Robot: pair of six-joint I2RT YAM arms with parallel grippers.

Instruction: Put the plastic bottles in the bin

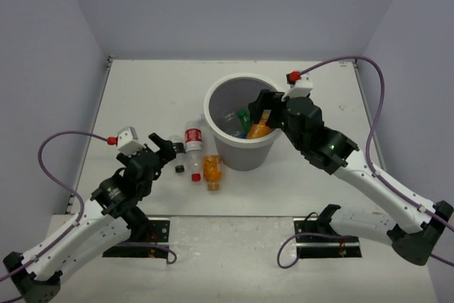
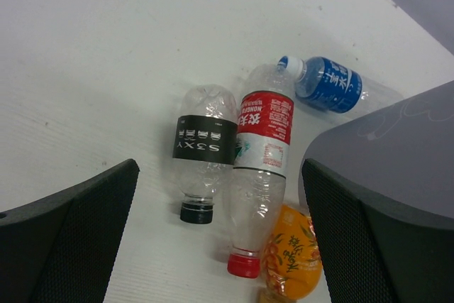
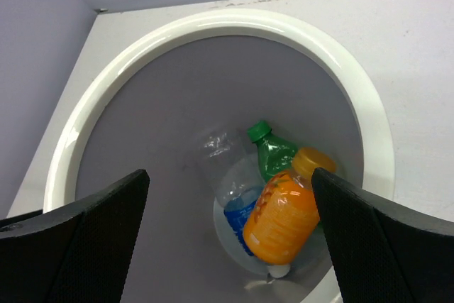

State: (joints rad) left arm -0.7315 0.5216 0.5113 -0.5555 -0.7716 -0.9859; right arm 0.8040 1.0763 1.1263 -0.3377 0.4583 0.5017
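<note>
Your right gripper gapes wide, holding nothing, above the round light-grey plastic bin. An orange plastic bottle sits lower centre between the jaws, probably resting inside. Your left gripper, equally wide and empty, frames the clear black-labelled bottle and red-labelled bottle mid-frame.

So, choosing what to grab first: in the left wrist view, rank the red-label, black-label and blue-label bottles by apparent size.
1. Red-label bottle
2. Black-label bottle
3. Blue-label bottle, though it lies farther from the camera, so its place is unsure.
</note>
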